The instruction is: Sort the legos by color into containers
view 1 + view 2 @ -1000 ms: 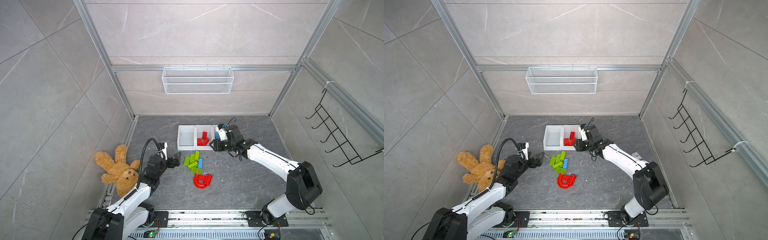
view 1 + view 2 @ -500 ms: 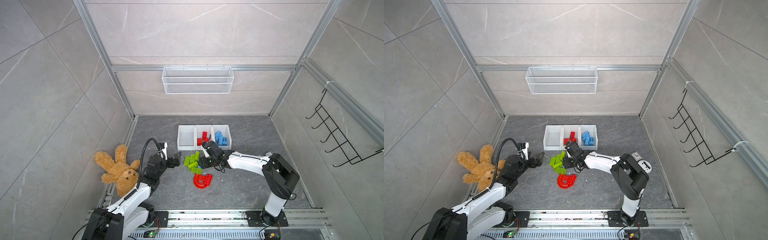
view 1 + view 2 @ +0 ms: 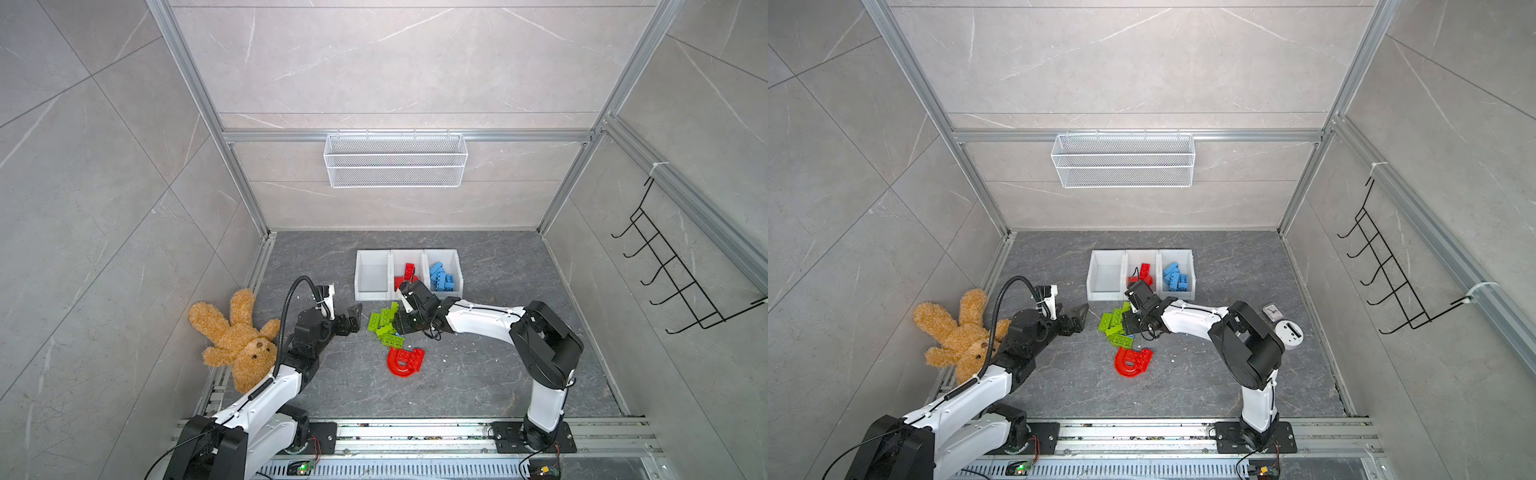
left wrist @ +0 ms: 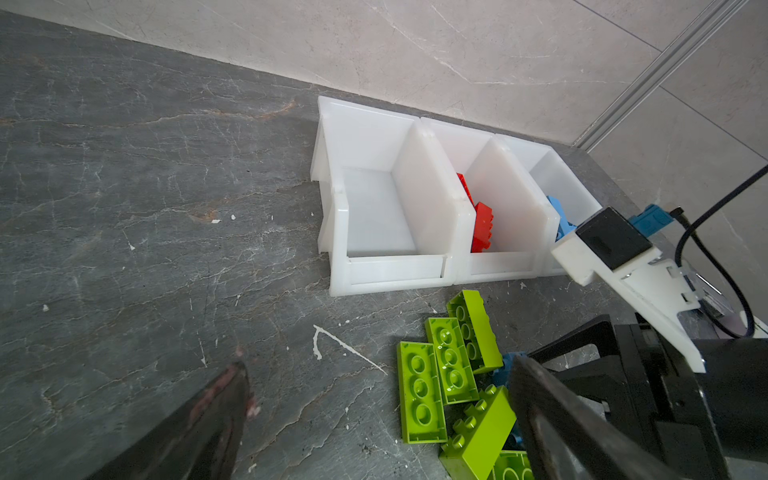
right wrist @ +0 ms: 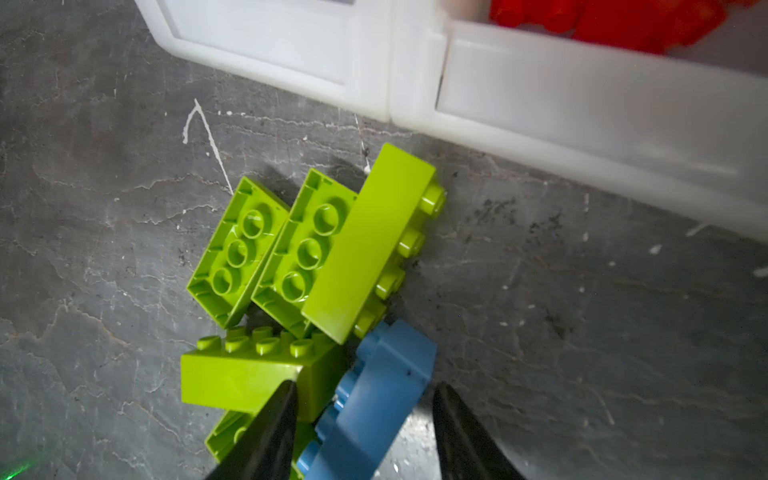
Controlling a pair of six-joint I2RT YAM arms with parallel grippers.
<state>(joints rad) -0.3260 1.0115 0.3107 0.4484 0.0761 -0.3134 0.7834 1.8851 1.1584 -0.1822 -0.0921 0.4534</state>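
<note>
A white wire basket (image 3: 395, 160) hung on the back wall. A brown teddy bear (image 3: 237, 336) lay at the left edge of the tabletop (image 3: 478, 374). The containers (image 3: 372, 276) sat in a row near the middle of the far edge. Red bricks (image 3: 409, 272) lay in the middle one and blue bricks (image 3: 441, 279) in the right one. Near the tabletop's centre lay a red arch (image 3: 404, 361) and, just beyond it, a heap of green bricks (image 3: 384, 324). The left gripper (image 3: 355, 318) stood just left of the heap, fingers wide and empty. The right gripper (image 5: 363, 390) was low at the heap's right side. Its fingers were narrowly apart astride a blue brick (image 5: 390, 361) lying against the greens, with slim gaps on both sides.
</note>
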